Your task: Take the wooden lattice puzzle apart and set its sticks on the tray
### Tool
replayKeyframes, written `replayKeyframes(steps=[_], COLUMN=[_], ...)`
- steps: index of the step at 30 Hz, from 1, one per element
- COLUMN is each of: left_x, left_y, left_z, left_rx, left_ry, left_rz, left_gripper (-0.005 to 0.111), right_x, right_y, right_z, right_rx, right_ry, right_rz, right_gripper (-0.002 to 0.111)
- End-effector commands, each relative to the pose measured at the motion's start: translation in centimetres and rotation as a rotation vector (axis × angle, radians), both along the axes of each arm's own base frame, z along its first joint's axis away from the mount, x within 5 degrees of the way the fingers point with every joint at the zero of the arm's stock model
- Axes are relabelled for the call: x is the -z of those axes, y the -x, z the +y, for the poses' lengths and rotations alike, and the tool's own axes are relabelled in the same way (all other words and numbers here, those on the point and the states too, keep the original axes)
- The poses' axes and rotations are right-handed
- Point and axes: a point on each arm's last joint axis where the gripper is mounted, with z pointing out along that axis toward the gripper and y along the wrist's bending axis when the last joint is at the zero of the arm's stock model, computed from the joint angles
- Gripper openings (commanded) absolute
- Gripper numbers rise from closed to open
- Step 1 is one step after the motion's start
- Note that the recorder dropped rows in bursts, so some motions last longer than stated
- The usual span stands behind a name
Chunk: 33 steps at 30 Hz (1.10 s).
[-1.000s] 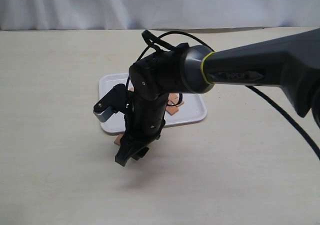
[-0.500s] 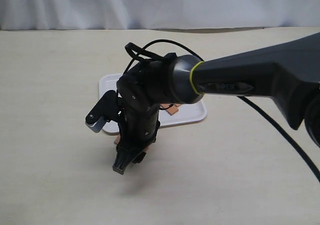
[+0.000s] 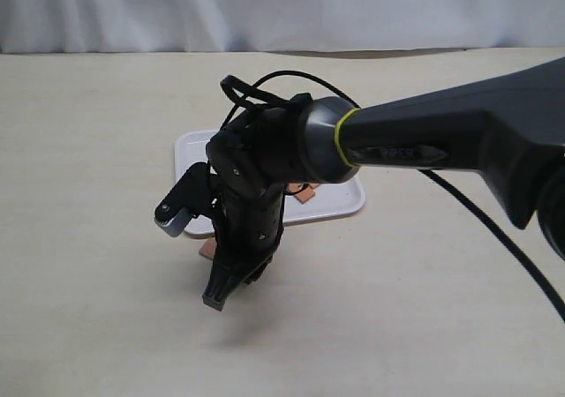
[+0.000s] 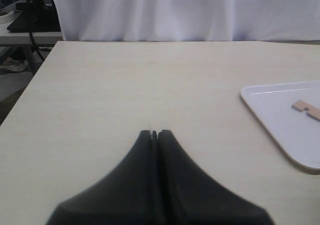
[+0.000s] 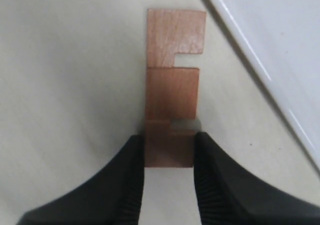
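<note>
No assembled lattice puzzle shows; I see only loose sticks. One reddish-brown notched stick (image 5: 172, 85) lies flat on the table just off the white tray (image 5: 280, 45). My right gripper (image 5: 169, 140) points down at it, its fingers pressed against both sides of the stick's near end. In the exterior view this stick (image 3: 207, 250) peeks out beside the right gripper (image 3: 218, 298), and the arm covers most of the tray (image 3: 340, 198). Another stick (image 3: 305, 197) lies on the tray. My left gripper (image 4: 155, 132) is shut and empty, hovering over bare table, with the tray (image 4: 280, 120) and a stick (image 4: 306, 108) off to its side.
The right arm's thick black link (image 3: 459, 141) and its cable (image 3: 494, 229) stretch across the table from the right. A white curtain (image 3: 282, 9) closes off the back. A table edge (image 4: 30, 85) shows in the left wrist view.
The right gripper has barely moved, staying low over the table beside the tray, and its fingers have drawn together on the stick.
</note>
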Motion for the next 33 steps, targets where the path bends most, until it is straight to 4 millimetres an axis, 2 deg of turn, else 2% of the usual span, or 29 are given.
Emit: replayKeyframes(steps=[1, 4, 7, 11, 14, 17, 20, 27, 30, 33], left_x=[0.0, 0.0, 0.0, 0.0, 0.0, 0.0, 0.0, 0.0, 0.0, 0.0], left_y=[0.0, 0.0, 0.0, 0.0, 0.0, 0.0, 0.0, 0.0, 0.0, 0.0], left_z=[0.0, 0.0, 0.0, 0.0, 0.0, 0.0, 0.0, 0.0, 0.0, 0.0], left_rx=[0.008, 0.008, 0.008, 0.008, 0.008, 0.008, 0.008, 0.008, 0.008, 0.008], left_ry=[-0.003, -0.003, -0.003, -0.003, -0.003, -0.003, -0.003, -0.003, -0.003, -0.003], left_rz=[-0.005, -0.005, -0.005, -0.005, -0.005, -0.005, -0.005, -0.005, -0.005, -0.005], left_gripper=[0.0, 0.0, 0.0, 0.0, 0.0, 0.0, 0.0, 0.0, 0.0, 0.0], right_x=[-0.1, -0.5, -2.1, -5.9, -8.2, -8.9, -8.5, -5.3, -4.0, -3.0], right_y=[-0.1, 0.0, 0.1, 0.3, -0.4, -2.1, -3.7, -6.5, -7.0, -7.2], right_z=[0.0, -0.1, 0.0, 0.2, -0.8, -2.8, -5.3, -12.6, -14.2, -14.9], right_rx=[0.007, 0.005, -0.005, -0.039, 0.009, 0.123, 0.244, 0.497, 0.54, 0.56], right_ry=[0.001, 0.002, -0.015, -0.069, -0.112, -0.109, -0.079, -0.044, -0.027, -0.018], right_rz=[-0.006, -0.006, -0.036, -0.136, -0.24, -0.345, -0.392, -0.341, -0.312, -0.295], right_gripper=[0.004, 0.004, 0.004, 0.004, 0.004, 0.004, 0.004, 0.004, 0.005, 0.007])
